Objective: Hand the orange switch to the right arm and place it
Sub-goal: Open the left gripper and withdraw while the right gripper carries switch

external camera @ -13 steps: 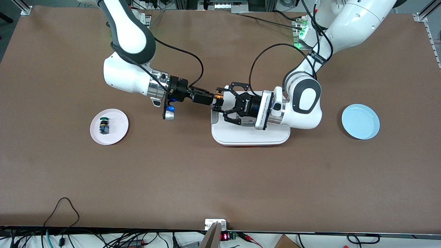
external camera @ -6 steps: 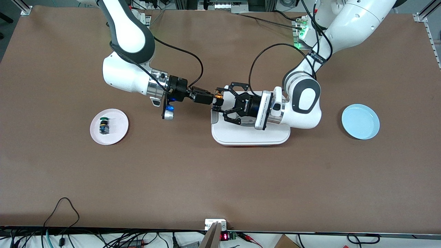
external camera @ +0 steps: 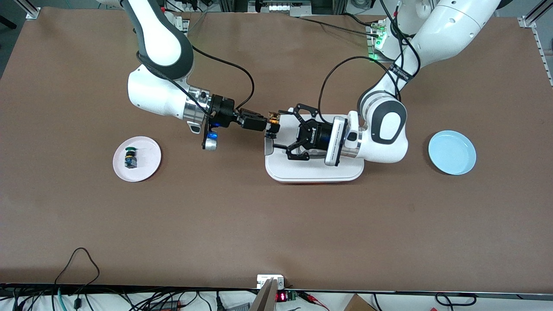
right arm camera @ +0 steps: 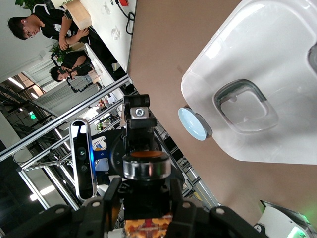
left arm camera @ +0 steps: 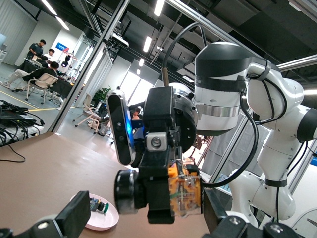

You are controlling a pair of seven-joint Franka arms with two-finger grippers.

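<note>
The orange switch (external camera: 273, 117) hangs in the air over the end of the white tray that is toward the right arm. My right gripper (external camera: 268, 124), slim and black, is shut on its black body. In the left wrist view the switch (left arm camera: 184, 196) shows its tan-orange part, with the right gripper's fingers (left arm camera: 163, 191) clamped on it. In the right wrist view the switch (right arm camera: 146, 171) sits between my own fingers (right arm camera: 184, 210). My left gripper (external camera: 276, 129), a black open linkage, is open with its fingers (left arm camera: 74, 218) spread on either side of the switch, not touching it.
A white tray (external camera: 311, 170) with a square recess lies under the left gripper and also shows in the right wrist view (right arm camera: 277, 59). A pink plate (external camera: 147, 166) toward the right arm's end holds a green-capped switch (external camera: 129, 157). A blue plate (external camera: 452, 152) lies toward the left arm's end.
My left gripper has opened wider and drawn back a little toward the left arm's end. The switch stays in my right gripper, which has barely moved.
</note>
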